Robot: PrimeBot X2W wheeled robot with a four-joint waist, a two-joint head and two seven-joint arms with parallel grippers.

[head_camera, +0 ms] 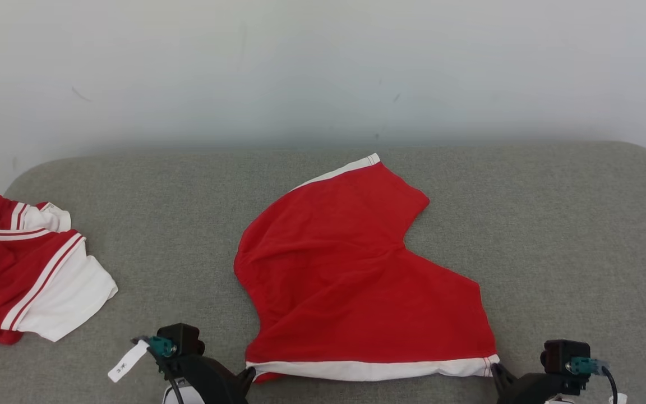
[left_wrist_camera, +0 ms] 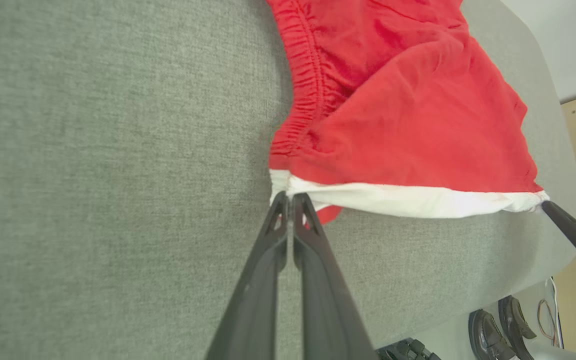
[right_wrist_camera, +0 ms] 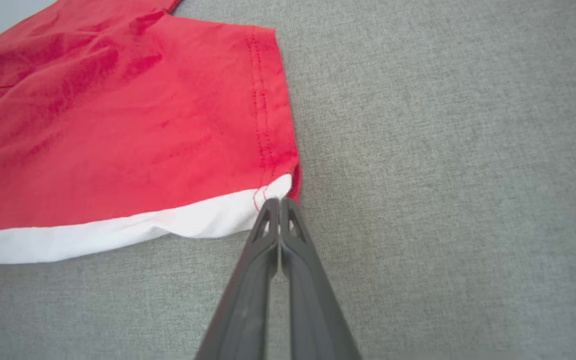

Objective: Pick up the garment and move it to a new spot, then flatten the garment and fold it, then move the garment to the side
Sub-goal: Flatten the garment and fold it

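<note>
Grips shorts' (head_camera: 351,269) white hem (head_camera: 368,368), lower frame, left gripper (left_wrist_camera: 288,200) and right gripper (right_wrist_camera: 279,204) pinched closed; could slip off thin corners if tugged unevenly.

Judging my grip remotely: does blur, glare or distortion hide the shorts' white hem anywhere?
Head view: soft even light, red shorts sharp. Left wrist view: hem bright, nearly washed out, yet legible. Right wrist view: hem and stitching crisp, no glare.

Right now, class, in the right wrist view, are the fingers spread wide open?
No, the right fingers are closed together, pinching the white hem at a corner of the shorts.
</note>
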